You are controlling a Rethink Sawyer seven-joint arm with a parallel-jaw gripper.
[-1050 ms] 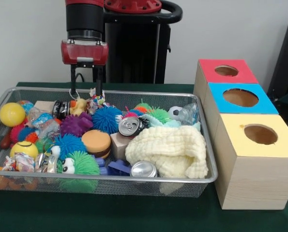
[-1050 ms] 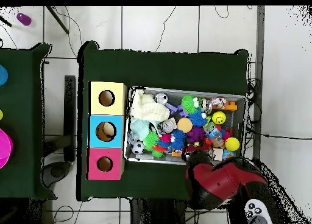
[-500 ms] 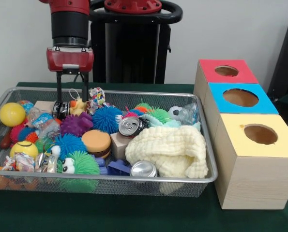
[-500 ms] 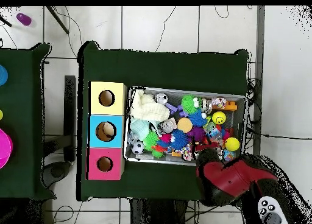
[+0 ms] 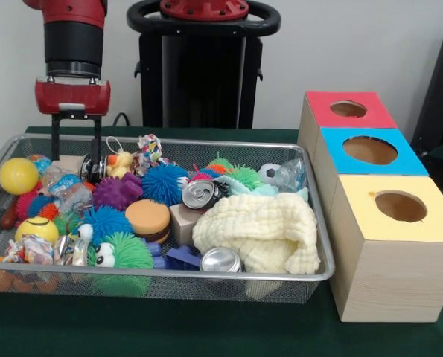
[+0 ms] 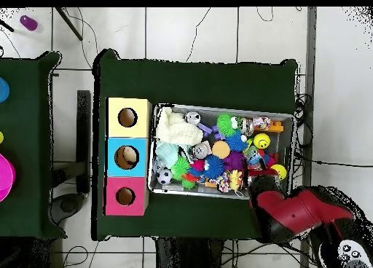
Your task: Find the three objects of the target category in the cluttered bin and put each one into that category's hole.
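My gripper (image 5: 76,163) hangs open over the far left corner of the wire bin (image 5: 228,277), with nothing held between its fingers. One fingertip (image 5: 96,172) sits beside a dark can (image 5: 91,168). A silver can (image 5: 199,194) lies mid-bin and another can (image 5: 221,260) rests at the front rim. Three boxes with holes stand to the right: red (image 5: 359,119), blue (image 5: 400,160), yellow (image 5: 422,227). In the overhead view the red arm (image 6: 280,210) hides the gripper at the bin's lower right corner (image 6: 290,188).
The bin is packed with spiky rubber balls (image 5: 164,183), a yellow ball (image 5: 18,175), a cream cloth (image 5: 258,230), a crushed plastic bottle (image 5: 288,175), a soccer ball (image 5: 269,172), a wood block (image 5: 185,221) and wrappers. Green cloth covers the table (image 5: 206,327).
The arm has slid leftward in the front view along the bin's far rim, from near the duck toy to the far left corner. The gripper stays open and holds nothing.
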